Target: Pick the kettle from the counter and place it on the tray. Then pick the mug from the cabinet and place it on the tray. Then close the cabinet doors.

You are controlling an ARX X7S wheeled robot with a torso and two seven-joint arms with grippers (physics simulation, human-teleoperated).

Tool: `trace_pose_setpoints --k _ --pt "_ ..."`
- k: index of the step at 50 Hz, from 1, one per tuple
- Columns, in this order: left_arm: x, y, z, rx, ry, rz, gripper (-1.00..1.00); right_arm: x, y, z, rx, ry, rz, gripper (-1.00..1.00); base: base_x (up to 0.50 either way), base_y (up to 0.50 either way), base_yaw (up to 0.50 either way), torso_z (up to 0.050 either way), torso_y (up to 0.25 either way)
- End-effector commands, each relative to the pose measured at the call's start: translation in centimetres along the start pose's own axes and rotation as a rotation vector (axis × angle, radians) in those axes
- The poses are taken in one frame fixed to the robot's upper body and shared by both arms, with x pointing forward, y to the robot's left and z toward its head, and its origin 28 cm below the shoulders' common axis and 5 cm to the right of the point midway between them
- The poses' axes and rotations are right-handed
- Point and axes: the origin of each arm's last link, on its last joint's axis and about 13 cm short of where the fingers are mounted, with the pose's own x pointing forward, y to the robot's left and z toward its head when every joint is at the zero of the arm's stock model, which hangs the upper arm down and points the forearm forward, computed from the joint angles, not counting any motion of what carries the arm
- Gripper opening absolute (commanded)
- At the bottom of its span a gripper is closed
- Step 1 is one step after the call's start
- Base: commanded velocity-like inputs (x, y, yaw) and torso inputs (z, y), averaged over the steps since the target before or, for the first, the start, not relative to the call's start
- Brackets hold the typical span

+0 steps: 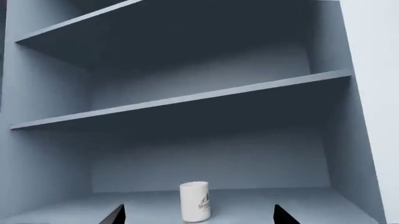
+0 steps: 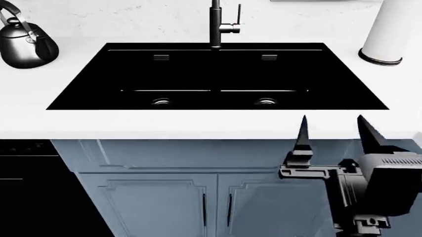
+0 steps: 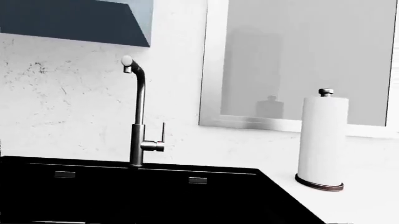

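The white mug, dark logo on its side, stands upright on the bottom shelf of the open blue-grey cabinet. My left gripper is open, with its two dark fingertips spread wide on either side of the mug and not touching it. The dark kettle sits at the far left of the white counter. Over the counter's front edge, right of centre, my right gripper stands open and holds nothing. The tray is out of view.
A black double sink with a tall faucet fills the counter's middle. A paper towel roll stands at the back right, below a window. The lower cabinet doors are shut. A pale panel borders the upper cabinet.
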Motion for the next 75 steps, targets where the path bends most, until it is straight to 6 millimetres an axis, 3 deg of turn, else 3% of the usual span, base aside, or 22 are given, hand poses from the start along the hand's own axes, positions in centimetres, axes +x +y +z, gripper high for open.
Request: trace_pose_setpoints --k 1,4,13,32,75 --pt "0.0 1.4 -0.1 0.019 0.022 0.046 1.0 2.6 -2.6 9.1 -0.113 -0.18 -0.158 1.0 0.0 0.0 0.0 0.0 0.0" --pt "0.0 1.6 0.0 0.018 0.025 0.044 1.0 2.6 -1.9 11.4 -0.064 -0.118 0.025 1.0 0.0 0.0 0.0 0.0 0.0" --pt "-0.1 1.9 0.0 0.01 0.033 0.057 1.0 3.5 -2.2 14.9 -0.069 -0.16 0.018 1.0 0.0 0.0 0.0 0.0 0.0" --pt "-0.4 3.1 0.3 -0.032 0.063 0.099 1.0 3.3 -2.2 14.6 -0.079 -0.16 0.028 1.0 0.46 0.0 0.0 0.0 0.0" --pt "-0.7 6.6 0.4 0.1 0.066 0.272 1.0 3.5 -1.8 13.5 -0.072 -0.136 0.039 1.0 0.47 0.0 0.0 0.0 0.001"
